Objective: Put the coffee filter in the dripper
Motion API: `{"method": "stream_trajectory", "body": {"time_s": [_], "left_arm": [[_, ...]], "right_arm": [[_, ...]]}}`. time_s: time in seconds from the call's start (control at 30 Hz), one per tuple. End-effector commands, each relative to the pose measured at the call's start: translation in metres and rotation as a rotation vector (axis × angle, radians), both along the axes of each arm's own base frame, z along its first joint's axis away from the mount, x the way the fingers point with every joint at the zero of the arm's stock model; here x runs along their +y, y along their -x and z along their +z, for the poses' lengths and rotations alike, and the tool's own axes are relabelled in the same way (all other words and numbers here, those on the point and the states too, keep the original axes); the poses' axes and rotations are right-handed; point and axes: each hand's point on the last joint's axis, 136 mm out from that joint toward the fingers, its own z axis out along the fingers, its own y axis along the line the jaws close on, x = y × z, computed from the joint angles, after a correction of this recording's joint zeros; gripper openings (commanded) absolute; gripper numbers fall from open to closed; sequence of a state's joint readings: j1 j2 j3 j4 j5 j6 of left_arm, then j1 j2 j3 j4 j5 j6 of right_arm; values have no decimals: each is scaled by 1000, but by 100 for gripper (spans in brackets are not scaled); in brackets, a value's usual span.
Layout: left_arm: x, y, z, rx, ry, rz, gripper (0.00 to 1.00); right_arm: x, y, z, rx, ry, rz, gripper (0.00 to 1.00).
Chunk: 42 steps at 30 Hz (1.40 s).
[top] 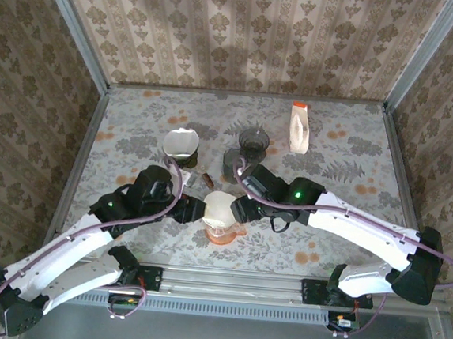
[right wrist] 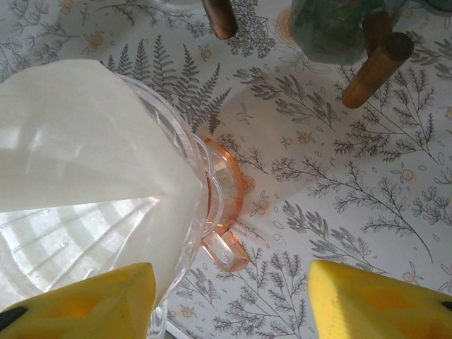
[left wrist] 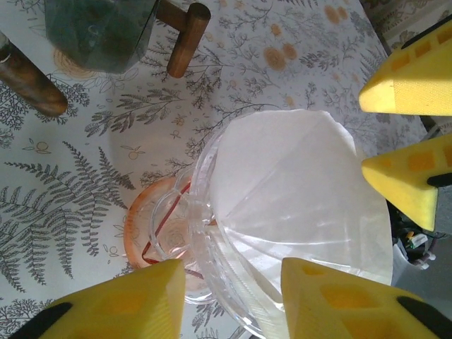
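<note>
The clear dripper (top: 223, 221) stood on its pink base (left wrist: 141, 219) near the front middle of the table (top: 353, 173). The white paper filter (left wrist: 304, 191) sat inside it, opened into a cone, its top edge rising above the rim. Farther back a white bowl (top: 181, 143) and a dark glass jug (top: 253, 140) stood apart from each other; from where I was I couldn't see into either. The left gripper (left wrist: 231, 267) was at the dripper's left side, its yellow fingers (left wrist: 120, 304) straddling the rim and the filter's edge, though whether they pinched them I couldn't tell. The right gripper (right wrist: 229, 272) hung at the other side with its jaws spread. One of its fingers was just beside the dripper's wall, the base's small handle (right wrist: 226, 251) lay below the gap, and nothing was gripped.
</note>
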<state>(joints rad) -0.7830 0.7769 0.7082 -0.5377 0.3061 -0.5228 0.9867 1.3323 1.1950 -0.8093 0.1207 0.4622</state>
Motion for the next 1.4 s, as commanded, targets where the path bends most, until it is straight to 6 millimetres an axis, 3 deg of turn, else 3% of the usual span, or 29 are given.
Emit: {"method": "stream_trajectory", "body": {"time_s": [0.0, 0.33, 0.53, 0.6, 0.7, 0.73, 0.83, 1.37], "left_arm": [[2, 2, -3, 9, 4, -1, 40], [4, 4, -9, 26, 8, 3, 38], [2, 4, -7, 25, 18, 1, 44], [2, 3, -7, 24, 18, 2, 44], [3, 3, -9, 26, 15, 4, 45], [3, 3, -9, 26, 16, 6, 45], [4, 4, -12, 31, 14, 8, 45], [2, 4, -15, 40, 21, 5, 45]], "right_arm": [[-6, 0, 1, -5, -15, -33, 57], [-6, -1, -4, -2, 0, -37, 54], [12, -7, 19, -52, -95, 6, 71], [21, -9, 21, -44, -101, 22, 72], [30, -10, 17, -15, -87, 38, 72], [34, -11, 5, 8, -61, 43, 72], [38, -9, -4, 27, -43, 54, 72], [42, -5, -47, 106, 58, 66, 72]]}}
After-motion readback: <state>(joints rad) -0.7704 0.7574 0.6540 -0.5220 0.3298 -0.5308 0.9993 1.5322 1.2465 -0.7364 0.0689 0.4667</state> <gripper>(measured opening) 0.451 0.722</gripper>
